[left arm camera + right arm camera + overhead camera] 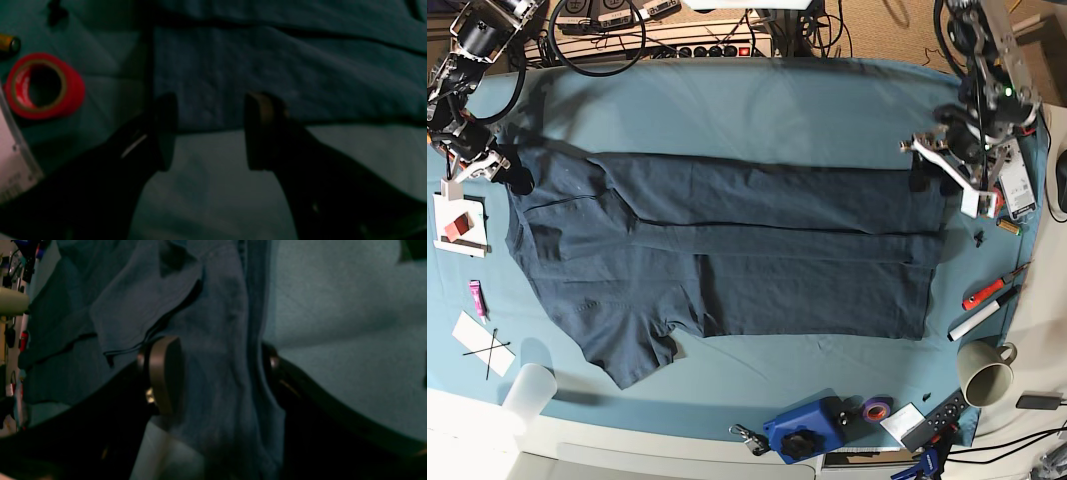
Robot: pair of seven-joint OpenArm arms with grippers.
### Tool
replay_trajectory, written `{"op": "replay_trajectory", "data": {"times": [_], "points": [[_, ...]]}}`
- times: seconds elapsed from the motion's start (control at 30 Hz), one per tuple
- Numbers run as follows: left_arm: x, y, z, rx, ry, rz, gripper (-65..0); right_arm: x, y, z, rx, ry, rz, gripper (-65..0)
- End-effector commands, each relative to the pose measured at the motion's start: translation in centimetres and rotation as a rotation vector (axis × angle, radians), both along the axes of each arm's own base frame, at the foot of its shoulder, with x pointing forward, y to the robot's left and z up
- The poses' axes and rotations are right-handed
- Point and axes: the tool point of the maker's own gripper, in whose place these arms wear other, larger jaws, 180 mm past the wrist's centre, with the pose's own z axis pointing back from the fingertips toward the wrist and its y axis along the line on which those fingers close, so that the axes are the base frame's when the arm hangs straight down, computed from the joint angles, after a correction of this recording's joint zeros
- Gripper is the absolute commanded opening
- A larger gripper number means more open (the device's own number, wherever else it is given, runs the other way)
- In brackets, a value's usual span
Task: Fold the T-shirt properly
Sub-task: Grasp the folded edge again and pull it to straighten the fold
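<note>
The T-shirt (727,250) lies spread across the middle of the table (757,100), which is covered with a lighter teal cloth. In the base view the shirt's far long side is folded in toward the centre, making a layered band that runs left to right across the frame. One sleeve (632,355) sticks out at lower left, and the hem edge sits at the right.

The left hand (935,170) hovers at the upper right of the base view, over the shirt's corner there. In the left wrist view, the left hand (210,131) has its two dark fingers (166,130) standing wide apart with nothing between them; the shirt's edge (283,76) lies flat just beyond the fingertips. A red roll of tape (43,85) lies at the left of that frame.

The right hand (495,170) is at the upper left of the base view, at the shirt's corner by the sleeve. In the right wrist view, the right hand (220,373) has its fingers spread widely, and a bunched fold of the shirt (217,366) runs between them; one pad (163,373) lies against the fabric, while the other finger is mostly hidden behind the fold. Whether the cloth is actually gripped I cannot tell.

At lower right of the base view stand a mug (985,380), a red-handled screwdriver (987,293) and a white marker (975,322).
</note>
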Motion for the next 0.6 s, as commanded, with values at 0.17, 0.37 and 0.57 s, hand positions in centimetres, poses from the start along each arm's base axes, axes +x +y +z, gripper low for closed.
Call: {"op": "replay_trajectory", "data": {"times": [0.17,0.37,0.57], "points": [[1.2,1.7,-2.1,-0.013,0.063,0.052,-32.6,-1.0,-0.4,-0.6,-0.033,0.071,0.026,-32.8],[1.1,1.8,-3.6,-0.096,0.126,0.083,-32.6,-1.1,-0.3,-0.7,-0.031,0.079,0.031,-32.8],[-0.8,-0.1,-6.9,-0.229,0.249,0.052,-34.7,-1.0,-0.3,-0.6,-0.032,0.075,0.031,-33.9]]}}
